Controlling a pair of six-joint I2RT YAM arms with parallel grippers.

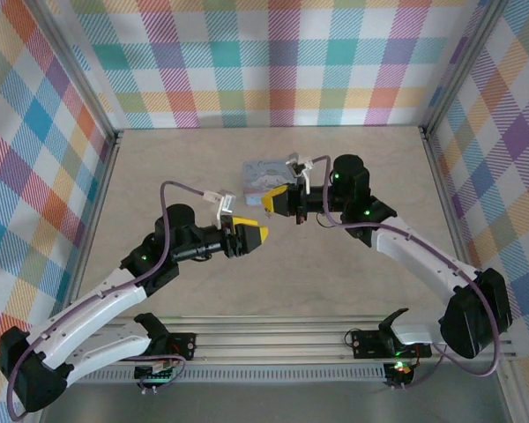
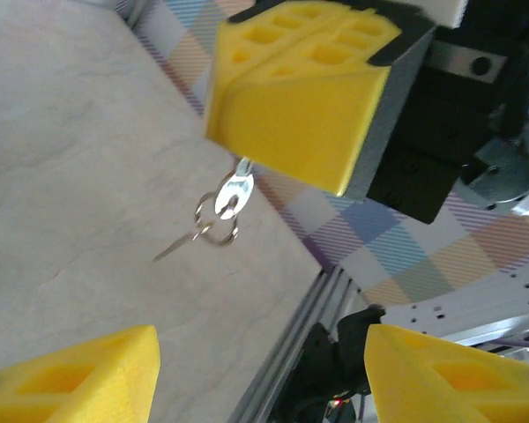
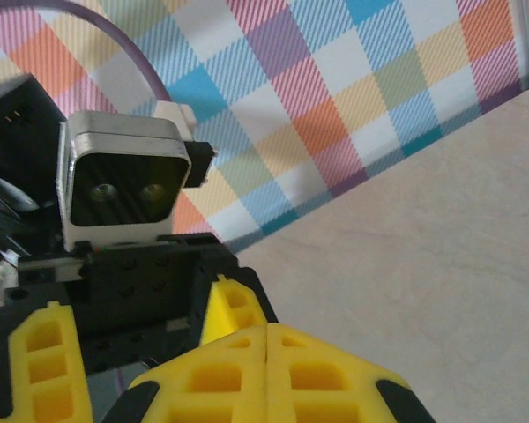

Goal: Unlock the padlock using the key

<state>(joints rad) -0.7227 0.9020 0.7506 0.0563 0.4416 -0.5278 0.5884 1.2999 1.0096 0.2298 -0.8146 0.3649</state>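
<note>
Key (image 2: 238,182), small and silvery, is pinched at its top end by the right fingers (image 2: 282,132), which are pressed fully together; its rings (image 2: 216,218) dangle below in the air above the worktop (image 1: 176,176), just in front of the pale blue tin (image 1: 257,174). The left fingers (image 2: 79,374) stand partly open, facing the key from close by and holding nothing. Where the padlock lies I cannot tell; it is too small to pick out.

By my reading, the work is at the key-handling step, with the lock not yet approached. The next move calls for closing the free left fingers on the key, taking it over from the right fingers, and turning the key so its blade points squarely at the keyhole without the loose rings snagging.
</note>
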